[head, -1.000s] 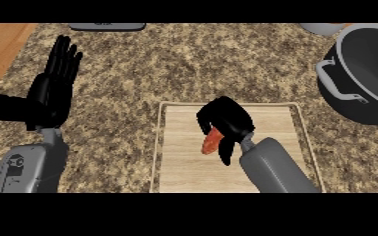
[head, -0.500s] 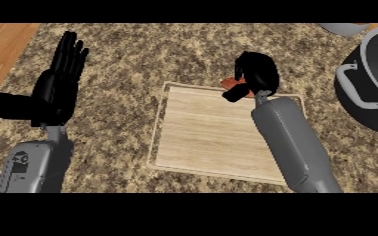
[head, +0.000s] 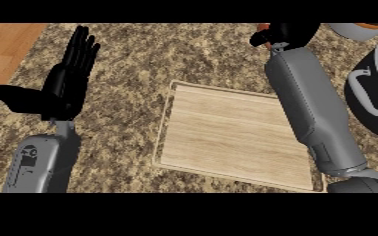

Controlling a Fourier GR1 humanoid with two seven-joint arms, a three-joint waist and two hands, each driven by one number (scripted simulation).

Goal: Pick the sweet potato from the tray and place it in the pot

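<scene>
1. Curling round the sweet potato point(head: 262, 28), the right robot hand point(head: 289, 33) sits at the far edge of the view, with its fingers closed over its load. Only a small orange-red sliver of the vegetable shows at the hand's left side; the rest is hidden by the black fingers.
2. The hand is up beyond the far right corner of the tray point(head: 236, 132), and the grey right forearm point(head: 310, 105) stretches along the tray's right side.
3. From where I stand, the pick looks done: the wooden tray holds nothing, and the sweet potato is in the robot hand, not on the boards.
4. What is left is the carry and the drop. The pot point(head: 364, 92) is at the right edge of the view, only partly showing, to the right of the forearm and nearer the robot than the hand. My guess is that the hand must swing right and back over the dark opening before letting go.
5. A grey dish point(head: 354, 29) lies just right of the hand at the far edge, cut off by the view.
6. The left robot hand point(head: 68, 77) rests over the speckled desk point(head: 148, 65) at the left, fingers straight and up, holding nothing.
</scene>
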